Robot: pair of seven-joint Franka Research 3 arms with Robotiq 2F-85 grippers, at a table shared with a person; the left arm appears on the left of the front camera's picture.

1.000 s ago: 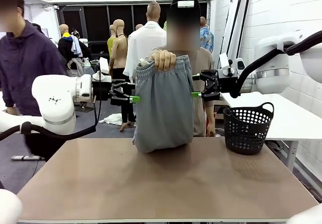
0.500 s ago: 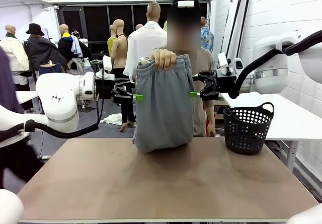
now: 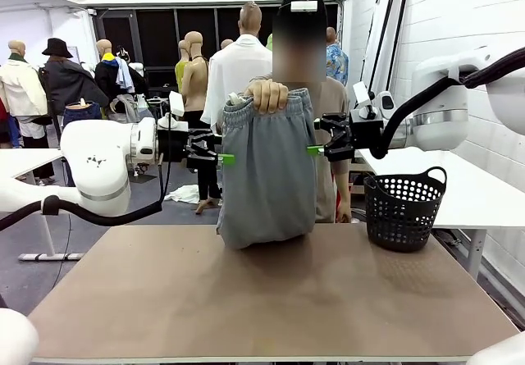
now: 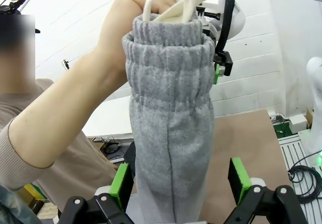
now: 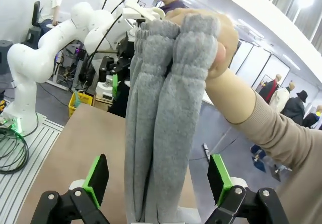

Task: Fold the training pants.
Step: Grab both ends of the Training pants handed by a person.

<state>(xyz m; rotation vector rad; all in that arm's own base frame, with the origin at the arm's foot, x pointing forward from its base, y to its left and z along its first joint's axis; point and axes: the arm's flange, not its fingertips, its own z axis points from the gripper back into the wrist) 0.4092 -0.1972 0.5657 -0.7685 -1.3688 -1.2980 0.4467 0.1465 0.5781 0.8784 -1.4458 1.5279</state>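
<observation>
Above the brown table (image 3: 271, 299), the pants (image 3: 267, 176) are held up at the waistband by a hand (image 3: 267, 97), with the lower end on the table. They are flanked by the left tool (image 3: 223, 159) and right tool (image 3: 316, 149). Both are spread wide, the fabric lies between the fingers, and nothing is gripped.

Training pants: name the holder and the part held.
The person's hand holds the training pants by the waistband; left gripper and right gripper straddle them, open.

One training pants (image 3: 267, 172); one basket (image 3: 402, 211); one table (image 3: 271, 299); left pincer (image 3: 225, 159), right pincer (image 3: 315, 149): two.
</observation>
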